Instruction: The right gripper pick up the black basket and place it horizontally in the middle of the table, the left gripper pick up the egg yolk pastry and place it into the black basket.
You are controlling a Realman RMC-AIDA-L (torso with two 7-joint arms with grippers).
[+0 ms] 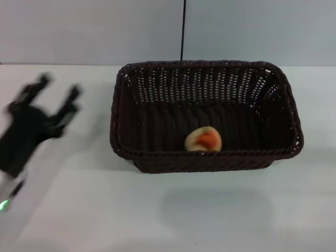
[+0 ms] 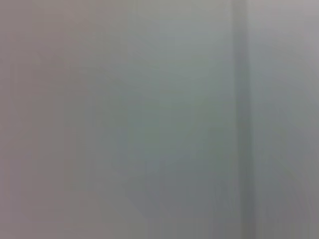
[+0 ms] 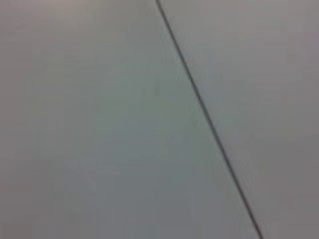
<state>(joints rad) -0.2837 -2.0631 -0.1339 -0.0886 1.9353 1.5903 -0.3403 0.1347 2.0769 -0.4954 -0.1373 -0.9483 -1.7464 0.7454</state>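
The black basket [image 1: 206,115] lies lengthwise across the middle of the white table in the head view. The egg yolk pastry [image 1: 203,139] rests inside it, on the basket floor near the front wall. My left gripper [image 1: 59,89] is at the left side of the table, well clear of the basket, its two black fingers spread apart and empty, blurred by motion. My right gripper is out of view. Both wrist views show only plain grey surface, with none of the task's things in them.
The white table [image 1: 210,210] stretches in front of the basket and to its left. A grey wall stands behind, with a thin black vertical line [image 1: 183,29] above the basket. A dark line [image 3: 209,124] crosses the right wrist view.
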